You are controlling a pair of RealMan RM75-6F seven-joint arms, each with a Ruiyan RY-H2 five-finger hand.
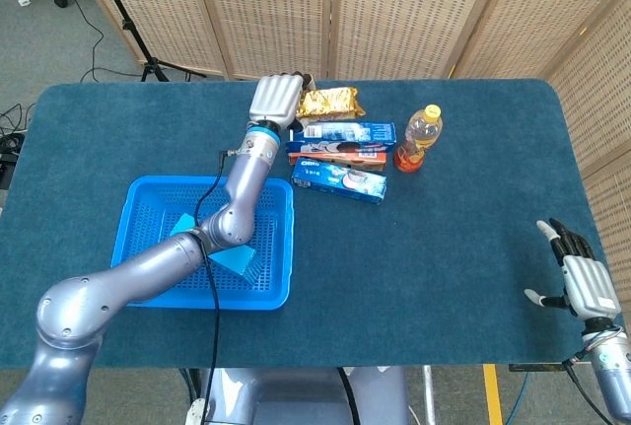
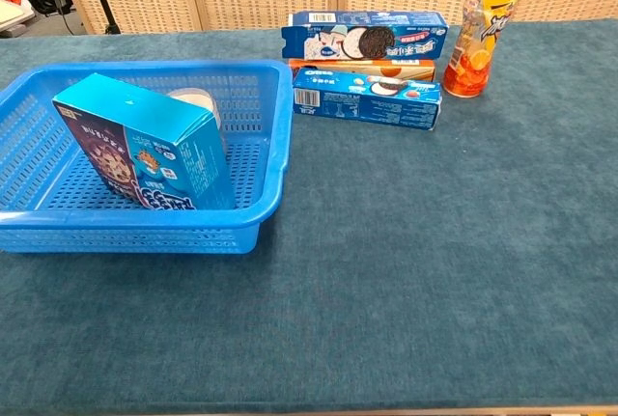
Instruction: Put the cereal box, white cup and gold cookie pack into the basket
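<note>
The gold cookie pack (image 1: 330, 102) is gripped by the left robot hand (image 1: 275, 100) and held above the surface (image 1: 473, 198). The cereal box (image 2: 145, 143) and white cup (image 2: 198, 103) are seen inside the basket (image 2: 259, 206). The right robot hand (image 1: 582, 280) is spread, holding nothing.

Both views are evenly and brightly lit, with diffuse light that appears to come from overhead. Only soft, short shadows are cast: a faint one under the basket (image 2: 275, 160) rim in the chest view, and a pale one beside the bottle (image 1: 418, 139) in the head view. A small glare is seen on the gold cookie pack (image 1: 330, 102). The head view is sharp throughout. In the chest view the top edge is slightly soft, and mild bending is noticed toward the frame corners.
</note>
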